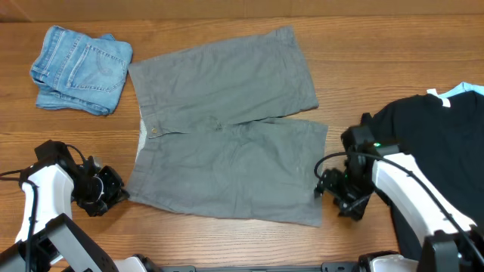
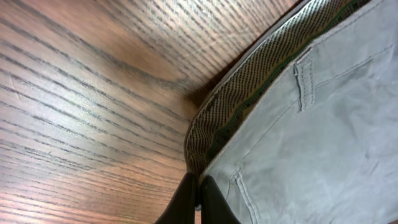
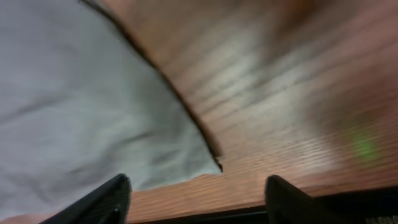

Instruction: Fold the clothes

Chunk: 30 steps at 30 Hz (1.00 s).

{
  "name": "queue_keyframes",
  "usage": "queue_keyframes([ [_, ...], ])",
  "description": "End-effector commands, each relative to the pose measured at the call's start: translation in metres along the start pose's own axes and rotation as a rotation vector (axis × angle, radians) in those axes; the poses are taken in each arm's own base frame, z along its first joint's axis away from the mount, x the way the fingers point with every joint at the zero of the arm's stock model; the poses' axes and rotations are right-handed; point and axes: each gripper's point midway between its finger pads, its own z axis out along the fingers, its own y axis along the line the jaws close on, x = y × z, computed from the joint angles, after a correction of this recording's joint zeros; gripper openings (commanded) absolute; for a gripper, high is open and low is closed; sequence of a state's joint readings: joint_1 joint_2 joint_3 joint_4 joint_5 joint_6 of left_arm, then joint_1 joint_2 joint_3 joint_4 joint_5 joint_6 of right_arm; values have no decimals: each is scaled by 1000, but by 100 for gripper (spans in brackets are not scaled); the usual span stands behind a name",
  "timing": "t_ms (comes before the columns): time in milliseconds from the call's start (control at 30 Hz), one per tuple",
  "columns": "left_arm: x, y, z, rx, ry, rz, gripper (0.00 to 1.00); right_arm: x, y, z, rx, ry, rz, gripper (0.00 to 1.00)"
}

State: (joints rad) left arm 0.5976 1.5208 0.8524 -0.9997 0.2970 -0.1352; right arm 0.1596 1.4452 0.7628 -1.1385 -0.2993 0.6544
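Grey-olive cotton shorts (image 1: 227,128) are being shown spread flat in the middle of the brown wooden desk (image 1: 363,45), waistband to the left.

A black T-shirt (image 1: 431,143) is being seen at the desk's right edge and a folded light-blue denim garment (image 1: 82,68) at the far left corner. The near waistband corner is being clamped by the left end effector (image 2: 198,196), fingers pressed together. The right end effector (image 3: 199,186) is being held with fingers apart, a leg hem corner just ahead.

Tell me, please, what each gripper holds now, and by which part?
The left gripper pinches the shorts at the waistband corner. The right gripper is open near a leg hem and holds nothing.
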Motion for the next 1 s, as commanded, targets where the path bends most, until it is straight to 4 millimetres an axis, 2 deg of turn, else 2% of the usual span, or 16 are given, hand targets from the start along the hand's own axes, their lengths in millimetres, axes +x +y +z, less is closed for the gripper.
queue_keyframes([
  [0,-5,-3,-4,13,-12,27,4,20,-4,24,-38,113,56,66],
  [33,-4,-3,-4,12,-10,27,4,25,-6,30,-50,135,70,62],
  [233,-5,-3,-4,12,-10,31,5,35,-16,54,-73,174,131,57],
  [567,-4,-2,-4,9,-10,30,4,24,-2,55,-138,132,106,49],
  [967,-4,-2,-4,9,-7,29,4,6,-21,58,-31,25,139,36],
])
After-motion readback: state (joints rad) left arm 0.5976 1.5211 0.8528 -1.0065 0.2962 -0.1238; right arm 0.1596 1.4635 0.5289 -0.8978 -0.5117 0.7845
